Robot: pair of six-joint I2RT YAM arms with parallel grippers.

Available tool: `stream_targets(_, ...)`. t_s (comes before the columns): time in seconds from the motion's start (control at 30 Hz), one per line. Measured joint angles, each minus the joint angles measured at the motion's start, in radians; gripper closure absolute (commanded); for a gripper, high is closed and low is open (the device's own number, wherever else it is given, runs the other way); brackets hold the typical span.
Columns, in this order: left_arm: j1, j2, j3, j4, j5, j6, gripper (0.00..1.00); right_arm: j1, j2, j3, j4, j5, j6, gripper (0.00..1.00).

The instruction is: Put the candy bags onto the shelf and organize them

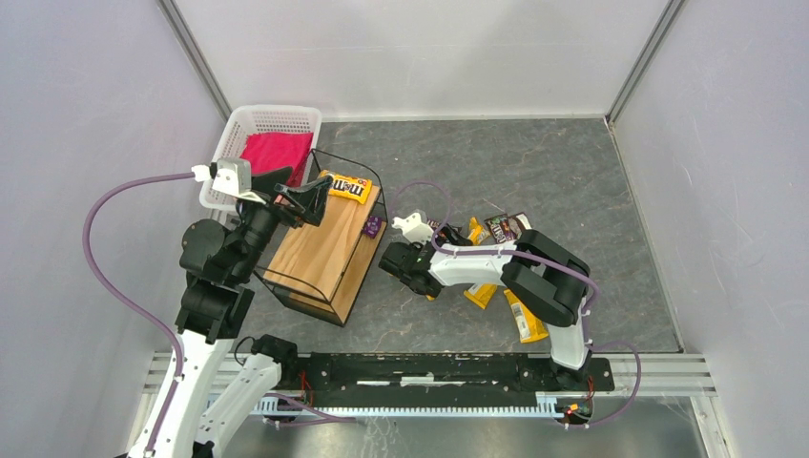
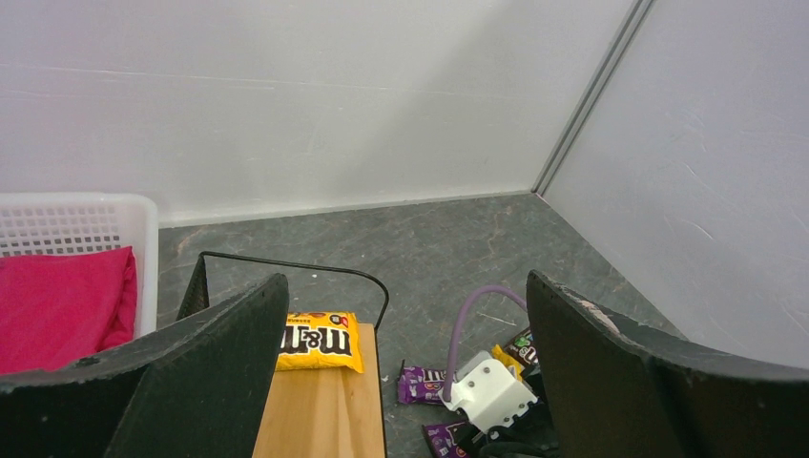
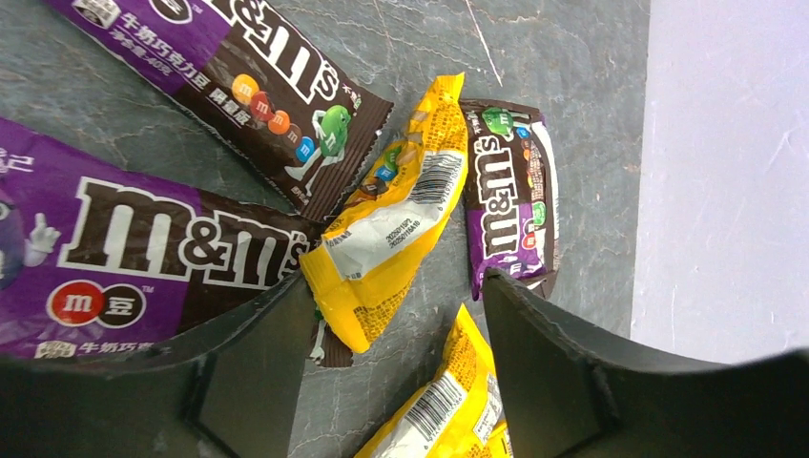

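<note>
The shelf [image 1: 320, 250] is a black wire rack with a wooden top plank, standing at centre left. One yellow candy bag [image 1: 346, 187] lies on its far end and also shows in the left wrist view [image 2: 320, 342]. My left gripper [image 1: 303, 193] hovers over that end, open and empty [image 2: 405, 281]. Several purple and yellow bags [image 1: 496, 229] lie on the floor to the right of the shelf. My right gripper [image 1: 403, 267] is low over them, open [image 3: 396, 279], its fingers on either side of the end of a yellow bag [image 3: 391, 215], with a second yellow bag [image 3: 448, 401] beneath it.
A white perforated basket [image 1: 243, 122] holding a pink cloth [image 1: 277, 153] stands behind the shelf at the far left. A purple bag [image 1: 372, 227] lies on the shelf's lower plank, at its right side. Purple bags [image 3: 143, 258] crowd the right gripper's left finger. Walls enclose the grey floor.
</note>
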Motion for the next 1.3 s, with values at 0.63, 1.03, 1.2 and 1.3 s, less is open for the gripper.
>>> stream_targets(0.63,0.0,0.006,-0.011,0.008,0.0,0.0,0.0,0.0,0.035,-0.079,0.082,0.077,-0.001,0.43)
stream_targets(1.03,0.0,0.011,-0.018,0.008,0.0,0.0,0.0,0.0,0.041,-0.137,0.21,0.092,-0.079,0.71)
stream_targets(1.2,0.0,0.015,-0.018,0.008,0.001,0.0,0.0,0.002,0.027,-0.148,0.218,0.088,-0.089,0.77)
stream_targets(1.3,0.0,0.019,-0.019,0.008,0.002,0.0,0.0,0.006,-0.023,-0.172,0.217,0.076,-0.098,0.83)
